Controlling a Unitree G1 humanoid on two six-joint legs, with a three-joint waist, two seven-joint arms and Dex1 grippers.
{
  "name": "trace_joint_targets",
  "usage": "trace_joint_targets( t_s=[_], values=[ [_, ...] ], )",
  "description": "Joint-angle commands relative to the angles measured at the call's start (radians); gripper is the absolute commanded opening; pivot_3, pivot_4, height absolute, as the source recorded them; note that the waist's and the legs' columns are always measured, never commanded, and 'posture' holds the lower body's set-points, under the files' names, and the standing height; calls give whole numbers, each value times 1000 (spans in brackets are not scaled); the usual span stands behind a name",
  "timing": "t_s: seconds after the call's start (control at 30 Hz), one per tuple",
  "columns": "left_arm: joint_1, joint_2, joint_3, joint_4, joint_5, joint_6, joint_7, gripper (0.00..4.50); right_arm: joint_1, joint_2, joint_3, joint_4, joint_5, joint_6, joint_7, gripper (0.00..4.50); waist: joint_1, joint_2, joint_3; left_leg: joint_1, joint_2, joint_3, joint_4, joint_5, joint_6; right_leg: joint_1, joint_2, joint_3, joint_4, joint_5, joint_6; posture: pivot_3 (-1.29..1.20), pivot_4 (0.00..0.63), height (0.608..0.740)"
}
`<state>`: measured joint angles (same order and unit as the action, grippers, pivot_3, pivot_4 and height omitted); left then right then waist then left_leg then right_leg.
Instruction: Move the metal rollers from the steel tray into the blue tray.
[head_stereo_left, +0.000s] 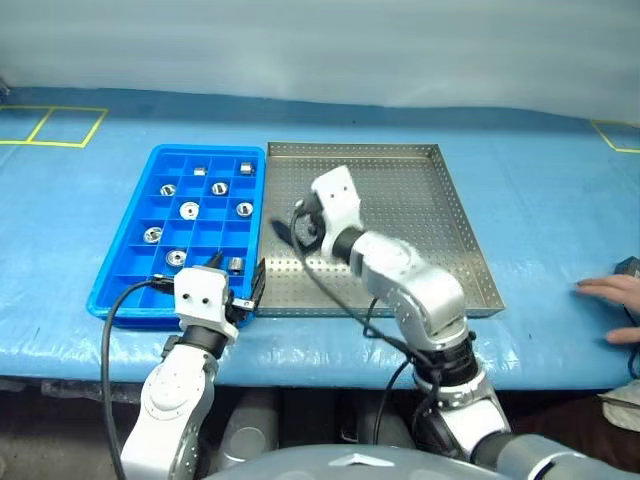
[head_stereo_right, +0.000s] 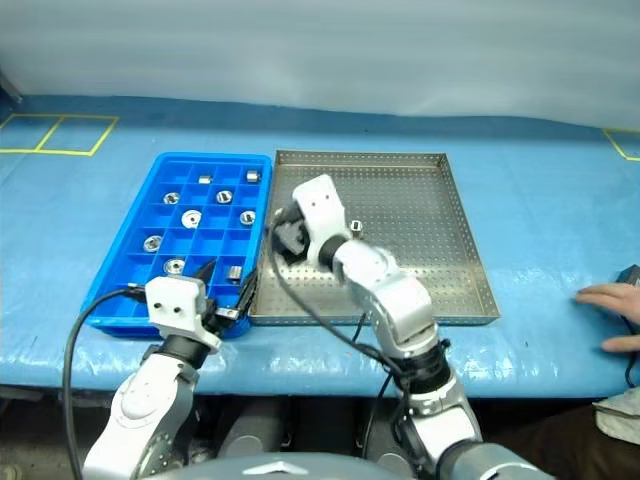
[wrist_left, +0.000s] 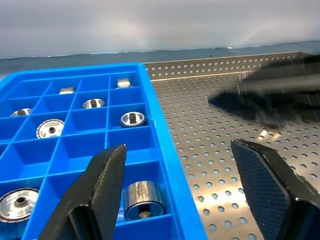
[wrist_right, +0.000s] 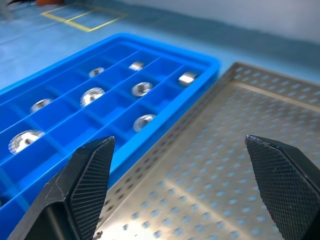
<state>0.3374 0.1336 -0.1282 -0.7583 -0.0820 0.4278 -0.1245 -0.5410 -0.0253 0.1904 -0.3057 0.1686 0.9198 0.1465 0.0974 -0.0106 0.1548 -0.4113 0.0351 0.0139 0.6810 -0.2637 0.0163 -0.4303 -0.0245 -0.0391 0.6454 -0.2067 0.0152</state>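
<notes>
Covering my bench (head_stereo_left: 540, 215) is blue sheeting with yellow tape at the corners. Both trays run lengthwise twelve-to-six: blue tray (head_stereo_left: 113, 285), holding metal rollers (head_stereo_left: 189, 210), at nine o'clock of steel tray (head_stereo_left: 470, 240). Left tool (head_stereo_left: 236, 283) and right tool (head_stereo_left: 287, 229) stand apart, empty.

no readable text, labels, brands or numbers, only yellow floor-style line markings (head_stereo_left: 52, 126) on the blue table cover

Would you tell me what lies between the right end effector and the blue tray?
Only bare perforated floor and the low rim of the steel tray, as the right wrist view shows.
</notes>
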Motion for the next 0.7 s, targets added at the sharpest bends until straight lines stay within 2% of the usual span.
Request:
trace_joint_targets(
  t_s=[0.03, 0.23, 0.5, 0.6, 0.7],
  values=[
    [-19, 23, -29, -6, -18, 1, -42, 3647, -30, 13, -63, 121, -53, -65, -83, 4411, -4, 0, 0, 0, 0, 0, 0, 0, 0, 0, 0, 0, 0, 0, 0, 220, 150, 740],
    [-30, 52, -81, 4, -42, 17, -94, 3647, -67, 50, -117, 350, -66, -153, -115, 4411, -24, 1, 0, 0, 0, 4, -1, 0, 0, -1, 0, 1, 0, 2, 2, 208, 150, 740],
    [-27, 66, -105, -1, -42, 32, -97, 3647, -69, 65, -113, 566, -102, -257, -113, 4411, -30, 1, 0, 1, 1, 4, -1, 0, 0, -1, 1, 2, 1, 2, 2, 217, 150, 740],
    [-24, 66, -109, -4, -40, 33, -92, 3647, -75, 63, -121, 620, -111, -308, -115, 3859, -29, 1, 0, 1, 1, 4, -1, 0, 1, 0, 1, 3, 1, 2, 2, 226, 150, 740],
    [-20, 62, -109, -7, -33, 33, -80, 3647, -79, 62, -127, 638, -109, -337, -106, 2855, -29, 1, 1, 1, 1, 4, -1, 0, 1, -1, 0, 3, 1, 2, 2, 236, 150, 740]
  ],
)
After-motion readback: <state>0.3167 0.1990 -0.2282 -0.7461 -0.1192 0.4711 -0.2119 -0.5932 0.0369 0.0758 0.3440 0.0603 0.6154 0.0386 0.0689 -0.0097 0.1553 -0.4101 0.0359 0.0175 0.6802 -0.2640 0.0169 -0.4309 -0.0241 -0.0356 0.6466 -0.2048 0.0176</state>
